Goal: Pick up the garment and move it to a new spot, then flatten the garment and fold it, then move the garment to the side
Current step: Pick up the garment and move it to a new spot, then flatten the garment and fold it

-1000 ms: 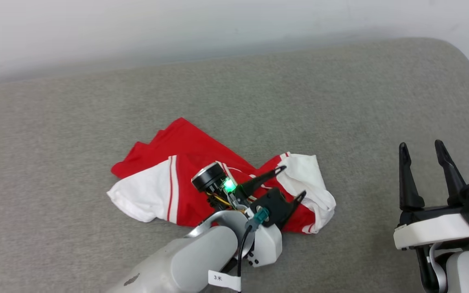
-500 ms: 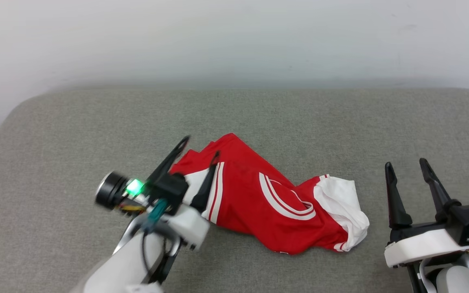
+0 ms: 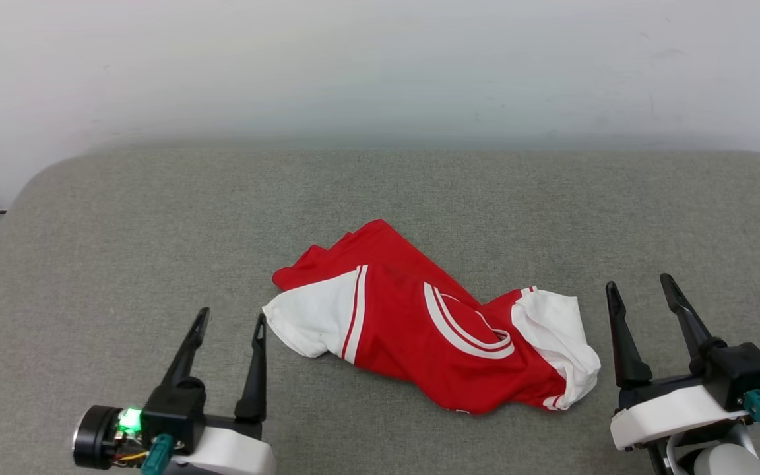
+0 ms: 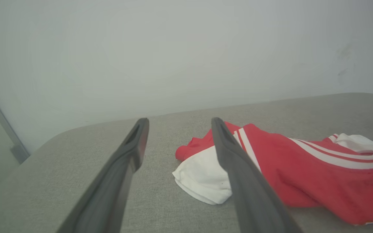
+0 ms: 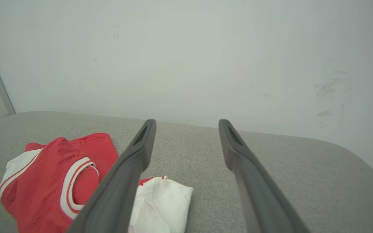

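1. Black, long fingers are nearest you. Your left hand, white at the wrist with a green lamp, stands spread and empty at the lower left. Its inner fingertip is just beside the white near sleeve; it does not touch it.
2. Your right hand is spread and empty too, with a strip of bare cloth top between it and the crumpled white sleeve.
3. Between the two hands, the red jersey shirt with white short sleeves lies bunched in the middle of the grey cloth-covered desk, held by nothing.
4. The step in hand looks like the flattening. Bring each hand down low onto its own sleeve and pinch at the striped shoulder seam rather than the loose cuff. Then draw the two apart evenly so the body slides open instead of twisting. The right-side sleeve is folded over itself, so it probably needs a deeper bite.
5. No lettering, number or brand can be read on the side turned up. The white-and-red striped neck and sleeve trim shows.
6. Farther off, a red fold points away from you. Past it the desk ends in rounded corners under a pale scuffed wall.
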